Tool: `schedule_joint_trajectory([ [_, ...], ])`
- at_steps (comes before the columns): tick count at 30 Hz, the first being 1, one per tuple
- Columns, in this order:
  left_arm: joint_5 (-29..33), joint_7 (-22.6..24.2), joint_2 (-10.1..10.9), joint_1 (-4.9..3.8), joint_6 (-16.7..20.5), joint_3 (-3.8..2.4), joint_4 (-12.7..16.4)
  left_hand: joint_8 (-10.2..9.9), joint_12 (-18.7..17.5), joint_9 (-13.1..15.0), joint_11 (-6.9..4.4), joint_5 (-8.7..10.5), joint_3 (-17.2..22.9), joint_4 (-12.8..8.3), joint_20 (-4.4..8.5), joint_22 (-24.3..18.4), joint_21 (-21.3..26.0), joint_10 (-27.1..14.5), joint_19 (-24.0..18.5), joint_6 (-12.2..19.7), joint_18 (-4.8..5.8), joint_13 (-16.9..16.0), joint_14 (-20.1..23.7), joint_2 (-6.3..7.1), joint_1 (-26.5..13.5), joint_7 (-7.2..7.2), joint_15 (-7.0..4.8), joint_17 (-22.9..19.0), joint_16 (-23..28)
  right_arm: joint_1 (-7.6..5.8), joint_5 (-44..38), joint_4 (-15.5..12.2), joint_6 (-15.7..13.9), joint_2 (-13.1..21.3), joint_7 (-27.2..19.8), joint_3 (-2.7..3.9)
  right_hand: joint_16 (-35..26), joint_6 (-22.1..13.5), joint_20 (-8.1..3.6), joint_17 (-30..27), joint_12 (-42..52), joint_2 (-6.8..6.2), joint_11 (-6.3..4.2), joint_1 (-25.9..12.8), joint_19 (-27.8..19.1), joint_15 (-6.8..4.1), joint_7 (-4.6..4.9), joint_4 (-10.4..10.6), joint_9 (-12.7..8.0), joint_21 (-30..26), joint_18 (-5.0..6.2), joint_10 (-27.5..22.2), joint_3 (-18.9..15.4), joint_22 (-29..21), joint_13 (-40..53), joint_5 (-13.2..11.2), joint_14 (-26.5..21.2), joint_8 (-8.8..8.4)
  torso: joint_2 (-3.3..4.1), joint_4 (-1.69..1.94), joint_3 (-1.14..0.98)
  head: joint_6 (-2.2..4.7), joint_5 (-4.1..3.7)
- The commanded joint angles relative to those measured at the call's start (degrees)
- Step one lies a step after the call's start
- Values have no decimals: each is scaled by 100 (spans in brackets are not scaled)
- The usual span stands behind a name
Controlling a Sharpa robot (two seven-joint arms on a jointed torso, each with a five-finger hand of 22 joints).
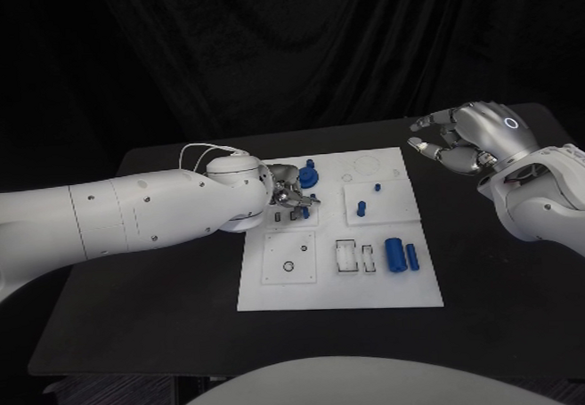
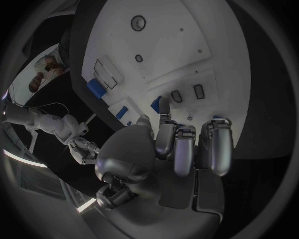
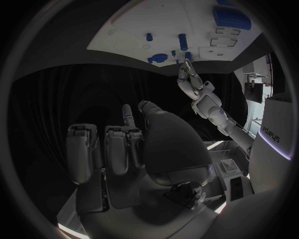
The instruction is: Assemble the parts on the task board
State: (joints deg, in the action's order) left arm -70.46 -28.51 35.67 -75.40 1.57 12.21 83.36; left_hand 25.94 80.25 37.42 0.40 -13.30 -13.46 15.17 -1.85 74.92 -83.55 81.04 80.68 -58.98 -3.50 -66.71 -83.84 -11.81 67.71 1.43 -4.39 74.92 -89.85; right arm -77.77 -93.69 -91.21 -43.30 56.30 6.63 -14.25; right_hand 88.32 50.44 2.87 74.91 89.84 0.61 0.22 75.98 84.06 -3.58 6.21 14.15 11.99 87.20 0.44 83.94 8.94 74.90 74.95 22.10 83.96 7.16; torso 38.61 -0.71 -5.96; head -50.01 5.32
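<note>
Left hand over task board

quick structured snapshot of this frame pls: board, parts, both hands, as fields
task board: white plate in the middle of the black table
parts: large blue cylinder and slimmer blue piece lying at the board's near right; blue round part at the far left; small blue peg mid-board
left hand: over the board's far-left area, fingertips by a small blue piece; grasp unclear
right hand: raised off the board's far right corner, fingers curled, holding nothing
</note>
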Motion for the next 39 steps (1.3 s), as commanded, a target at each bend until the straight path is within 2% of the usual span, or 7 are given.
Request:
schedule_joint_trajectory([
  [1, 26, 111, -15, 15, -91, -4, -4, -56, 975, 18, -280, -44, 51, -2, 12, 278, 46, 896, -73, -29, 14, -2329, -616, 0, 80, -7, -39, 1508, -15, 10, 139, -5, -1, -2, -44, 5, -6, 48, 27, 1206, 16, 12, 44, -23, 455, 46, 6, 10, -9, -8, 36, 606, 15, 1404, 1505, 14, 540, -33, 21, -6, -2, 1, -39],
  [6, 26, 121, -10, 23, -96, -4, -12, -89, 975, 34, -277, -79, 86, -9, 11, 276, 53, 896, -78, -24, 13, -2329, -616, 2, 108, -4, -37, 1508, -15, 10, 207, -3, 1, -9, -68, 5, -8, 50, 27, 1203, 16, 13, 45, -23, 454, 46, 6, 10, -9, -11, 37, 606, 16, 1403, 1505, 14, 539, -33, 25, -6, 4, 1, -61],
  [9, 26, 124, -8, 26, -100, -4, -19, -147, 975, 68, -275, -201, 159, -47, 10, 270, 68, 896, -88, -26, 10, -2329, -616, 31, 187, -2, -35, 1508, -15, 10, 224, -1, 3, -10, -73, 5, -10, 53, 27, 1199, 16, 16, 46, -22, 451, 47, 7, 11, -9, -15, 38, 606, 19, 1401, 1505, 15, 539, -34, 20, -1, 6, 1, -67],
  [23, 26, 150, -11, 36, -148, -4, -41, -224, 975, 110, -274, -273, 257, -107, 7, 261, 88, 896, -102, -22, 6, -2329, -616, 77, 290, -2, -33, 1508, -15, 10, 239, 10, 24, -22, -73, 5, -12, 67, 28, 1195, 16, 15, 49, -7, 448, 49, 7, 0, -9, -23, 40, 606, 33, 1398, 1505, 22, 538, -35, 22, -1, 14, 1, -81],
  [25, 26, 153, -12, 37, -161, -4, -43, -274, 975, 138, -273, -381, 328, -132, 6, 258, 100, 896, -109, -24, 4, -2329, -616, 101, 339, -1, -32, 1508, -15, 10, 239, 10, 26, -22, -71, 5, -15, 75, 29, 1190, 16, 14, 51, 5, 449, 50, 8, -8, -9, -19, 40, 606, 41, 1400, 1505, 30, 536, -37, 20, -2, 15, 1, -79],
  [29, 26, 150, -13, 39, -199, -4, -47, -309, 975, 158, -273, -450, 375, -148, 6, 260, 105, 896, -111, -26, 3, -2329, -616, 129, 371, -2, -32, 1508, -15, 10, 240, 11, 32, -22, -65, 5, -16, 85, 31, 1188, 16, 11, 53, 18, 449, 52, 9, -19, -10, -20, 40, 606, 52, 1399, 1505, 42, 536, -39, 20, -2, 15, 1, -73],
  [39, 26, 150, -13, 46, -256, -4, -69, -325, 975, 171, -275, -470, 398, -165, 6, 266, 106, 896, -108, -32, 4, -2329, -616, 155, 394, -4, -32, 1508, -15, 10, 240, 31, 46, -28, -52, 5, -16, 107, 33, 1188, 16, 1, 55, 46, 446, 55, 11, -44, -11, -25, 41, 606, 75, 1397, 1505, 77, 536, -45, 19, -3, 19, 1, -69],
])
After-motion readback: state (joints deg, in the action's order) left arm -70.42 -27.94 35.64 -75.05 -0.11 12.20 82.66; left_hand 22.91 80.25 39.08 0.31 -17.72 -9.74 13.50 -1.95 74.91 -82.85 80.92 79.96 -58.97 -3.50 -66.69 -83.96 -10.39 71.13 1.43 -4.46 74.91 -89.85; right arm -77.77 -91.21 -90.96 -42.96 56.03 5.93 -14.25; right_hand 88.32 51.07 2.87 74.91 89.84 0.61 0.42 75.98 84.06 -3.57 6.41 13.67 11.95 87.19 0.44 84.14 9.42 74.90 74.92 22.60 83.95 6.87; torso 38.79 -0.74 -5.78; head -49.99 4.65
